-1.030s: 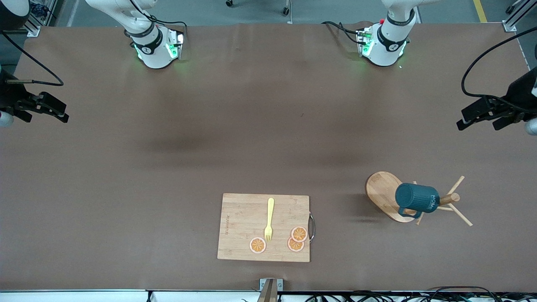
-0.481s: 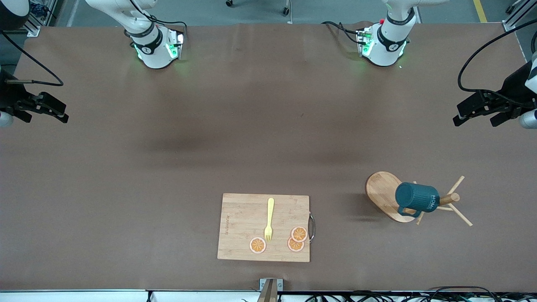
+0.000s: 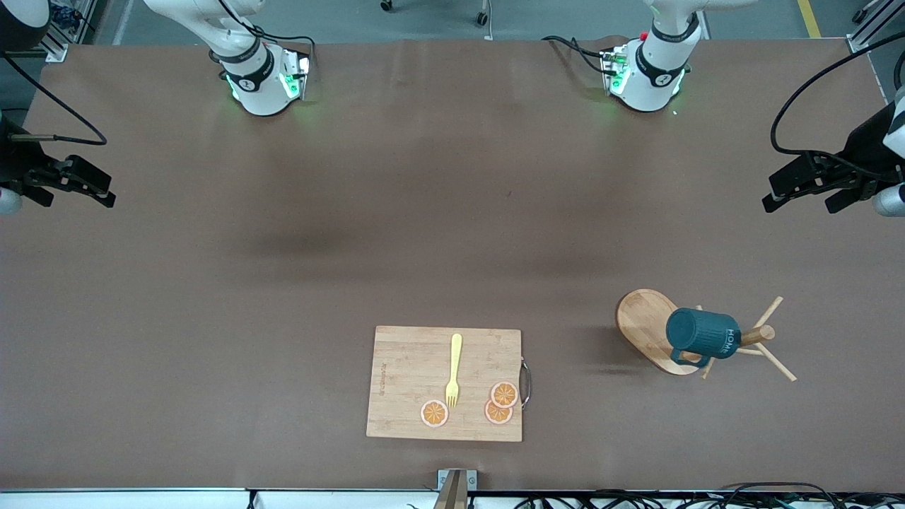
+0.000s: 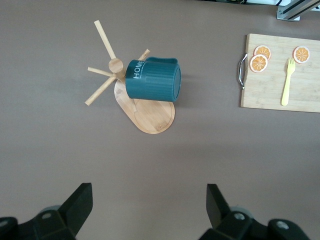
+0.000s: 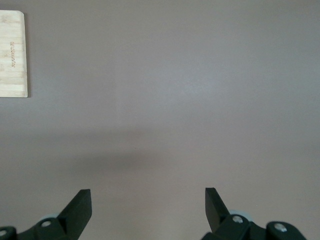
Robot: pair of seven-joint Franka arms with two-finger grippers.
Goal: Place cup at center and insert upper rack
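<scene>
The cup (image 3: 702, 337), dark teal with white lettering, hangs on its side on the upper rack, its bottom pointing away from the post. The upper rack stands toward the left arm's end of the table on its oval bamboo base (image 3: 642, 319), with a round post (image 3: 759, 334) and thin pegs. The left wrist view shows the cup (image 4: 152, 80) over the rack's base (image 4: 150, 114). My left gripper (image 3: 795, 205) hangs open and empty over the table's edge at the left arm's end, well apart from the cup. The right gripper (image 3: 79, 201) waits open and empty over the right arm's end.
A rectangular bamboo cutting board (image 3: 403, 382) lies near the front camera at mid-table. It carries a yellow fork (image 3: 454, 367) and three orange slices (image 3: 498, 404), and has a metal handle (image 3: 525, 382) on the rack's side. A corner of the board (image 5: 12, 55) shows in the right wrist view.
The left gripper has shifted slightly. The cup, the rack and the right arm have not moved.
</scene>
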